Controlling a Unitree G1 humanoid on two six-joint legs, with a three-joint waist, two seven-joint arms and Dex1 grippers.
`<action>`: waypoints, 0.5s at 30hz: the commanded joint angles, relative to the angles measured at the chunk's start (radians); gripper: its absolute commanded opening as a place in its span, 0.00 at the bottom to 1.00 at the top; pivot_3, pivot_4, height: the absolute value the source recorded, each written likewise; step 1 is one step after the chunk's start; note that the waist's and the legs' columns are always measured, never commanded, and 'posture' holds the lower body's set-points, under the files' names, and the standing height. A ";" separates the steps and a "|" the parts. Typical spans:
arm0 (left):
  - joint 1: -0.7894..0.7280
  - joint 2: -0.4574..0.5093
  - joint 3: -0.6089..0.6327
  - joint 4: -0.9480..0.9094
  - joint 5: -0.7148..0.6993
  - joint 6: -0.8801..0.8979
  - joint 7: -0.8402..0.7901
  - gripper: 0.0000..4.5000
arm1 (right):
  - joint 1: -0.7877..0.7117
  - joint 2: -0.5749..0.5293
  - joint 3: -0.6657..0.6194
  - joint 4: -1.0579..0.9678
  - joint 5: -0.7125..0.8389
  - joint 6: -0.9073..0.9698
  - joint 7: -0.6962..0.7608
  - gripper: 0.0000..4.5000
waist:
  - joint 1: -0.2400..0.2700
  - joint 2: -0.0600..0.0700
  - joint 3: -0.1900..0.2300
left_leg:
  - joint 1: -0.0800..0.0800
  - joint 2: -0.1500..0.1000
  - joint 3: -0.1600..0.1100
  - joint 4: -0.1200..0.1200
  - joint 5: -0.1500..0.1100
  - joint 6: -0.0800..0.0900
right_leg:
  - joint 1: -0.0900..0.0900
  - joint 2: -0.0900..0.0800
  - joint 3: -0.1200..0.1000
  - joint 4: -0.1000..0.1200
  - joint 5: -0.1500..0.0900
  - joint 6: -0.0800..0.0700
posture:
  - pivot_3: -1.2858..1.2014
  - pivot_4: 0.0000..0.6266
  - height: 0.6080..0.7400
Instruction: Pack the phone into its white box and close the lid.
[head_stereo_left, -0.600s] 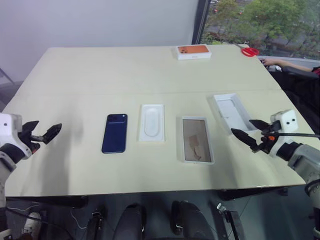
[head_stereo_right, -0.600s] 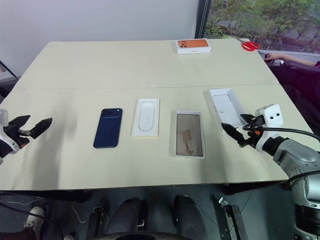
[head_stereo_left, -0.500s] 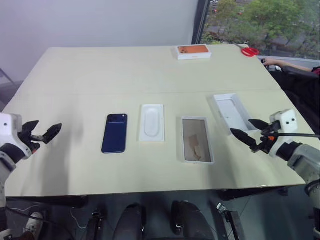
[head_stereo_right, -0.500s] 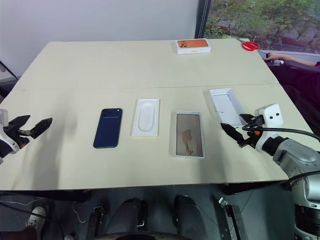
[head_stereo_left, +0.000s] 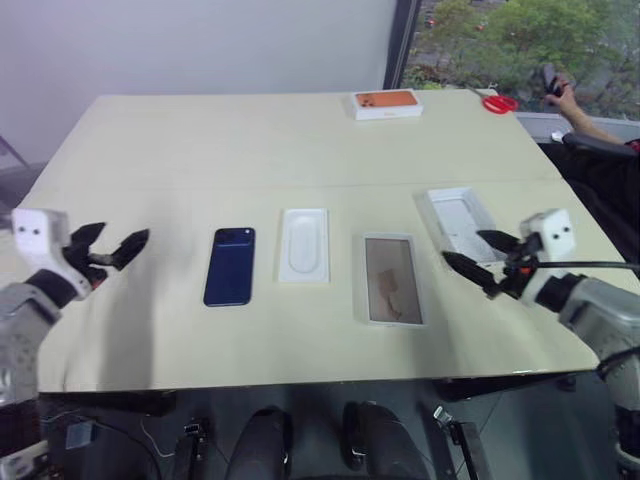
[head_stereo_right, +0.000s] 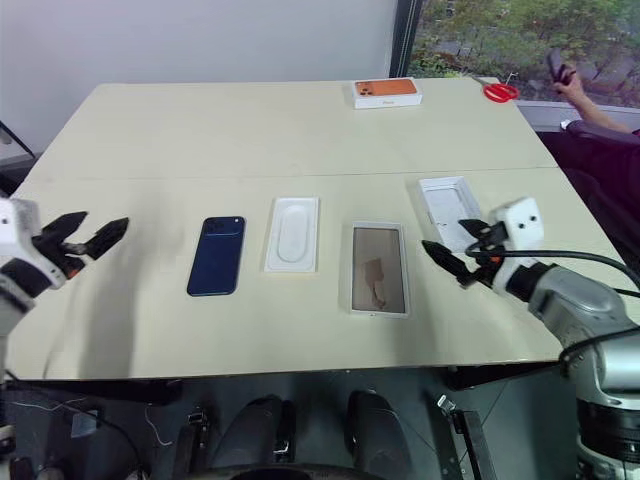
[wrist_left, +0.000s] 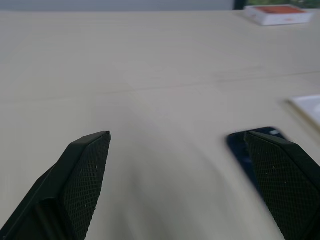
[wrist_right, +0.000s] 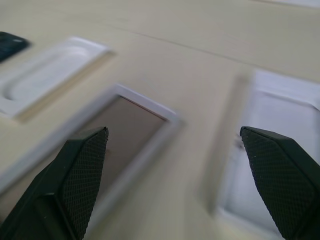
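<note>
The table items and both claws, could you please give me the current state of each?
phone: flat on the table, back up, outside any box
insert tray: empty, hollow side up
white box: open, empty
lid: off, lying inside up
orange-picture box: closed, at the far edge
red scissors: lying flat
left claw: open, holding nothing
right claw: open, holding nothing

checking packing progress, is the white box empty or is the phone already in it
Empty. The white box shows only its bare brownish inside; the phone lies flat on the table, two items away.
</note>
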 joint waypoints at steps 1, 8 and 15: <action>0.002 -0.023 -0.028 -0.071 -0.017 0.017 0.027 1.00 | -0.019 0.011 0.011 -0.042 0.014 0.001 -0.012 0.98 | 0.000 0.000 0.000 | 0.000 0.000 0.000 0.000 0.000 0.000 | 0.000 0.000 0.000 0.000 0.000 0.001 | 0.52 0.24 1.00; -0.018 -0.065 -0.048 -0.131 -0.089 0.113 0.076 1.00 | -0.020 0.016 0.047 -0.090 0.031 0.022 -0.006 0.98 | 0.000 0.000 0.000 | 0.000 0.000 0.000 0.001 0.000 0.000 | 0.000 0.001 0.000 0.001 0.000 0.000 | 0.52 0.24 1.00; -0.269 -0.244 -0.187 -0.174 -0.165 0.461 0.385 1.00 | -0.030 -0.012 0.173 -0.222 -0.012 0.024 -0.001 0.98 | 0.002 -0.001 0.000 | 0.000 -0.003 -0.003 0.002 0.000 0.000 | 0.003 0.001 0.000 0.000 0.002 0.005 | 0.52 0.24 1.00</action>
